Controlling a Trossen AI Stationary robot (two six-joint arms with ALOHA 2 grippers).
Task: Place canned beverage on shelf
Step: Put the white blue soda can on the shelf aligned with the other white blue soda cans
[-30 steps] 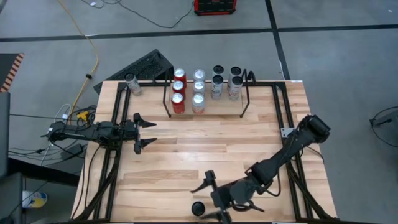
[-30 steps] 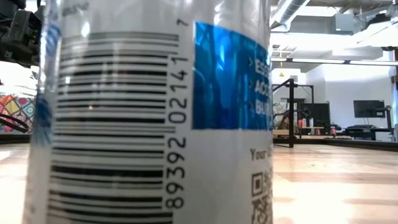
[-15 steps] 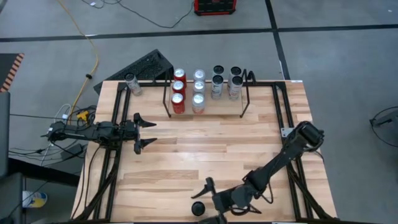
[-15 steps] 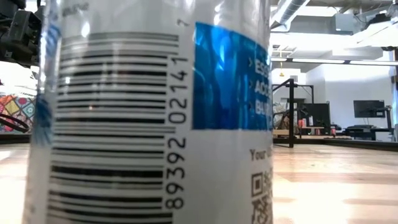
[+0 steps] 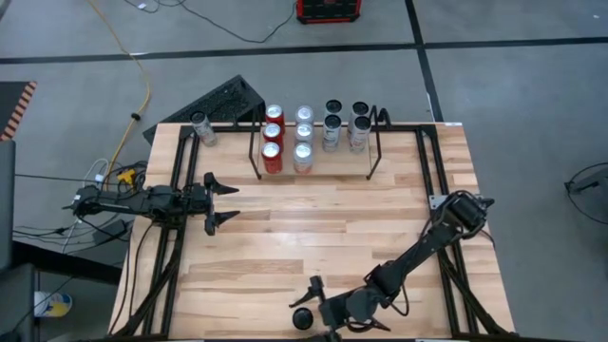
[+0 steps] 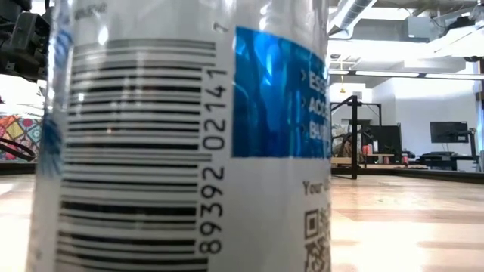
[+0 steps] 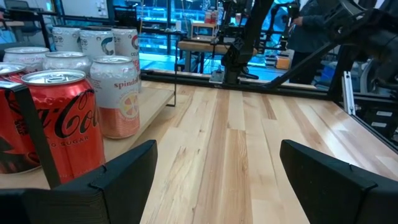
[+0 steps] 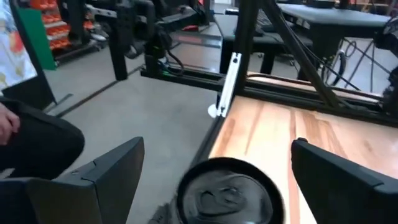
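A canned beverage [image 5: 302, 318] with a dark top stands upright near the table's near edge; in the low view its white side [image 6: 181, 136] with barcode and blue label fills the picture. My right gripper [image 5: 308, 319] is open, one finger on either side of the can's top [image 8: 227, 190], without touching it. The shelf [image 5: 376, 142], a black wire rack at the table's far side, holds several upright cans, red [image 5: 273, 155] and silver [image 5: 303, 155] among them. My left gripper [image 5: 223, 201] waits open at the table's left, facing the shelf's cans [image 7: 59, 124].
One lone can [image 5: 200, 128] stands at the far left corner, outside the shelf. Black rails [image 5: 432, 180] run along both sides of the table. Bare wood lies between the shelf and the near can. A seated person's leg and hand [image 8: 25, 143] show beyond the table's edge.
My right gripper has sunk toward the near edge and down around the can, staying open. The can has kept its place.
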